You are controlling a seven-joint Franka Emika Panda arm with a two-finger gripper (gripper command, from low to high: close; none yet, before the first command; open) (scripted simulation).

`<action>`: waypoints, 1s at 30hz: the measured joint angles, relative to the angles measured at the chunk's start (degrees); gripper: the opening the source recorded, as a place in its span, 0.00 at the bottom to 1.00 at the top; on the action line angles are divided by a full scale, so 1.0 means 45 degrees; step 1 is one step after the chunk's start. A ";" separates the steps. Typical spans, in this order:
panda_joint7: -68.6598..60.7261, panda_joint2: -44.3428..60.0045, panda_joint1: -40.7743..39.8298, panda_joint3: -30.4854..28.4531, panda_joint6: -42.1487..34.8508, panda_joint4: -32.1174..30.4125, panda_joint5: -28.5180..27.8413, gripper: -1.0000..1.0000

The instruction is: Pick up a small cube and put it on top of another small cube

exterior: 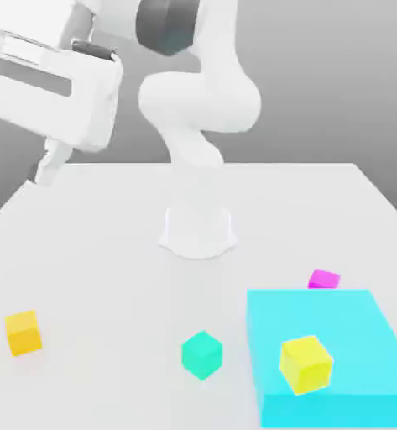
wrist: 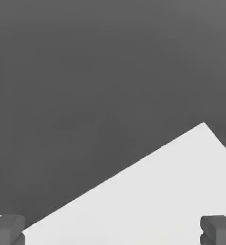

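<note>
Jaws (exterior: 15,161) of the robot are wide open, with nothing between them, and they are raised high above the tabletop (exterior: 126,277), toward its edge on the exterior view's left. In the hand view, the two fingers (wrist: 7,230) stand well apart, and a corner of the tabletop is visible beyond them. The small orange-yellow cube (exterior: 23,333), which is the one to pick up, sits on the near part of the tabletop, toward the edge on the exterior view's left. The small teal cube (exterior: 201,354) is also on the near part, around the middle from side to side, well apart from the orange-yellow cube. Near the teal cube, toward the exterior view's right, lies a big flat cyan block (exterior: 319,315). On top of this block, close to its near edge, a bright yellow cube (exterior: 305,364) is resting. Behind the block's far edge is a small magenta cube (exterior: 324,279), partly hidden by the block. The robot's white base (exterior: 198,231) stands farther back, toward the tabletop's far edge.
</note>
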 joint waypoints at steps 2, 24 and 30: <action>0.0326 0.0646 -0.0329 -0.0220 0.0287 -0.0177 -0.0135 0.50; -0.1011 0.6949 -0.3646 -0.0486 0.4618 -0.1682 0.4682 0.50; -0.1032 0.7992 -0.3668 -0.0456 0.5436 -0.1505 0.4686 0.00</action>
